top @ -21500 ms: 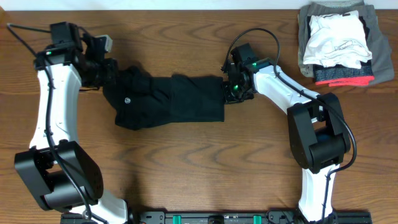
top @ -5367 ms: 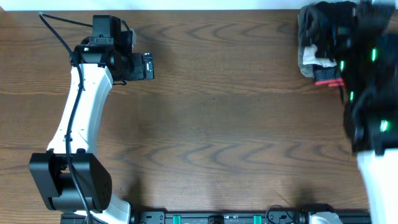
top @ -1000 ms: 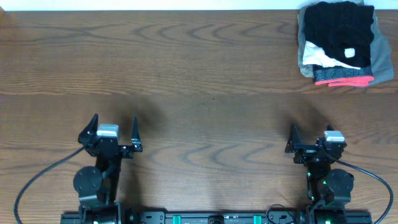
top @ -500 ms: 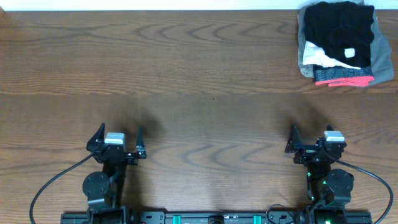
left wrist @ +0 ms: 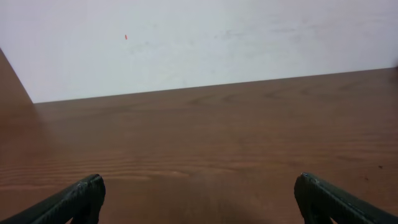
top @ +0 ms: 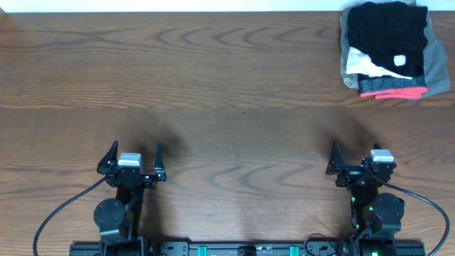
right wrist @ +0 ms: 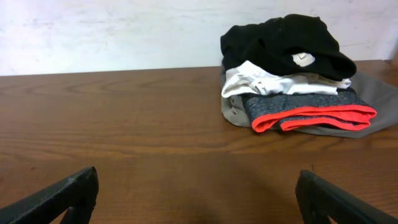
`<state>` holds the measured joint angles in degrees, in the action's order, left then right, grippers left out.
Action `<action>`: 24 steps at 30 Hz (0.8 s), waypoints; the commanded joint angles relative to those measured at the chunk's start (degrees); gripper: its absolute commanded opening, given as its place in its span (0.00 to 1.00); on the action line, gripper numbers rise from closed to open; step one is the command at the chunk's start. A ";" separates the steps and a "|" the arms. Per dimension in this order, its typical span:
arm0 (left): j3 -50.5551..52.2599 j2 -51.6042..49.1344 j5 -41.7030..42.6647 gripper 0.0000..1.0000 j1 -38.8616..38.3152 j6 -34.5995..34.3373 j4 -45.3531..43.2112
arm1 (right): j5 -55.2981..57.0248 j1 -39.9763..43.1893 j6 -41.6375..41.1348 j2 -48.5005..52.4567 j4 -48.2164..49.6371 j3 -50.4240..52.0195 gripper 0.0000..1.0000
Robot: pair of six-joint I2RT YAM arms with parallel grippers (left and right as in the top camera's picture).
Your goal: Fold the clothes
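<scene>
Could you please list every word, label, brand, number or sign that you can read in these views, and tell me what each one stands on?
No text is legible in any view.
White tag on the black T-shirt: any print is too small and blurred to read.
Folded garments under it, table, wall: no writing visible.

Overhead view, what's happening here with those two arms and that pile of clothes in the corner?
Nothing is being handled right now. The black T-shirt lies folded on top of the pile of white, grey and red-edged garments at the far right corner of the table. Both arms sit tucked in at the near edge, the left hand and the right hand open and empty, so the folding looks finished.
</scene>
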<state>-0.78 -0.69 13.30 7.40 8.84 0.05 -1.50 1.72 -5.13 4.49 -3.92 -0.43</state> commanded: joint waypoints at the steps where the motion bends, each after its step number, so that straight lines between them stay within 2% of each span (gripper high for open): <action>1: 0.55 0.39 0.61 0.98 0.28 -0.52 2.71 | 0.17 0.90 0.96 -0.02 -0.24 0.11 0.99; 24: 0.55 0.39 0.61 0.98 0.28 -0.52 2.71 | 0.17 0.96 0.96 -0.57 -0.20 0.11 0.99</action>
<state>-0.78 -0.69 13.28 7.40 8.84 0.05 -1.48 1.72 -5.13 4.49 -3.92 -0.43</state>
